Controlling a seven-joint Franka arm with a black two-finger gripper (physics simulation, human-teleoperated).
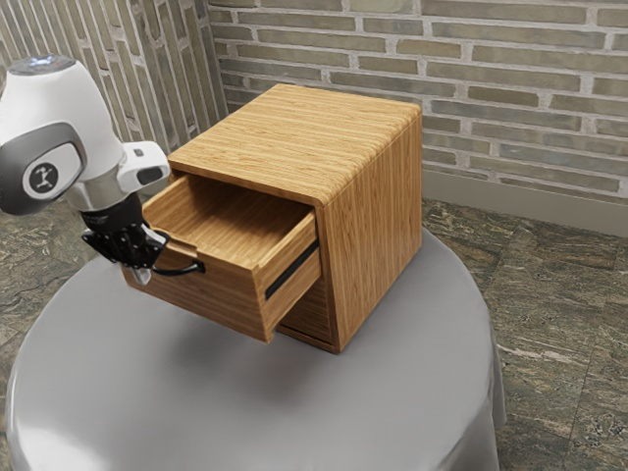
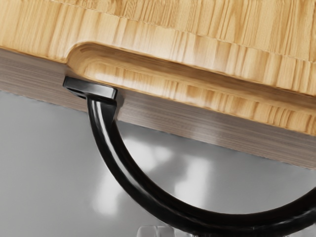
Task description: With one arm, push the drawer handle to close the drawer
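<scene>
A: Position of drawer?

B: Upper part of cabinet, pulled well out over table. Gripper is at handle. Clenched, released or grasping it: cannot tell.

A: Expected handling?

B: Judgement: rigid wooden box, modest load, should slide on its side rail. Handle looks stiff and smooth, a black bow; contact could slip along the curve. Nothing appears fragile.

A: Best contact?

B: Mid-bow, pushed squarely toward cabinet. Off-centre force may skew drawer and make it bind. A firm grasp seems unnecessary; steady pressure should suffice.
</scene>
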